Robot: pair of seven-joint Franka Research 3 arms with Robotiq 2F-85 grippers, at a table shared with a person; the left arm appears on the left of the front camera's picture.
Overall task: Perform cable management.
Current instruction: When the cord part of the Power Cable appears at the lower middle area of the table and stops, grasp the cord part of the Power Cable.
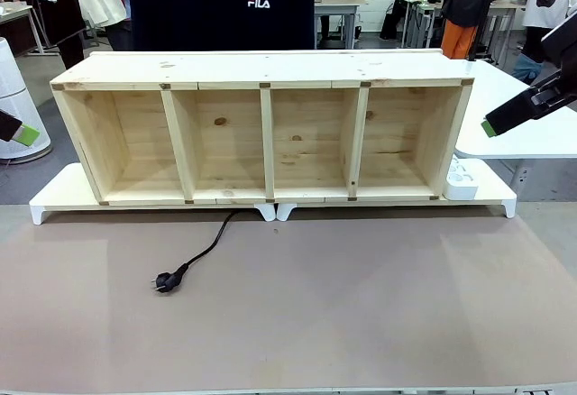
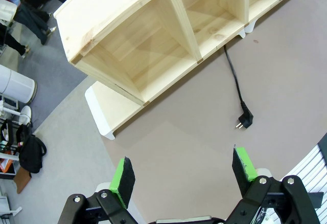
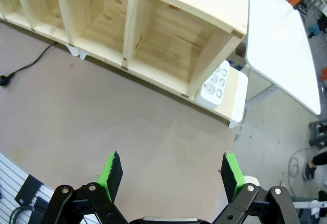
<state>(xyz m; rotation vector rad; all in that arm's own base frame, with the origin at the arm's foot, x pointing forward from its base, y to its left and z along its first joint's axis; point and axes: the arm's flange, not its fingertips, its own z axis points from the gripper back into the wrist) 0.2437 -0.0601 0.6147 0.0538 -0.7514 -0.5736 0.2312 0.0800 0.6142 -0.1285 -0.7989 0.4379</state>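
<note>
1. Table [image 1: 379, 314]: brown top across the near half of my front view, bare from 4 to 6 o'clock.
2. Shelf [image 1: 270, 72]: pale wood, lying long-side down at centre, with four open bays facing me.
3. Person [image 1: 221, 7]: dark top, standing behind the shelf at 12 o'clock.
4. Stands [image 1: 54, 198]: two low white platforms under the shelf. Their inner feet meet below the middle divider.
5. Left gripper [image 2: 181, 158]: my left wrist view shows the fingers spread wide, green pads [image 2: 122, 179] facing each other, with nothing between them. It hangs over bare table, and the cable lies off toward 1 o'clock, well apart.
6. Right gripper [image 3: 171, 157]: fingers spread wide, nothing between them, over bare table. The shelf's end bay lies at 12 o'clock.
7. Strip [image 1: 460, 179]: white socket block on the right stand, just beside the shelf's 3 o'clock end wall.
8. Cable [image 1: 212, 246]: thin and black. It comes out from under the shelf's front edge below the second bay from the left, then curves across the table toward 7 o'clock. Neither gripper touches it.
9. Plug [image 1: 165, 280]: small, round and black, at the cable's free end. It lies flat on the table at about 8 o'clock from centre.
</note>
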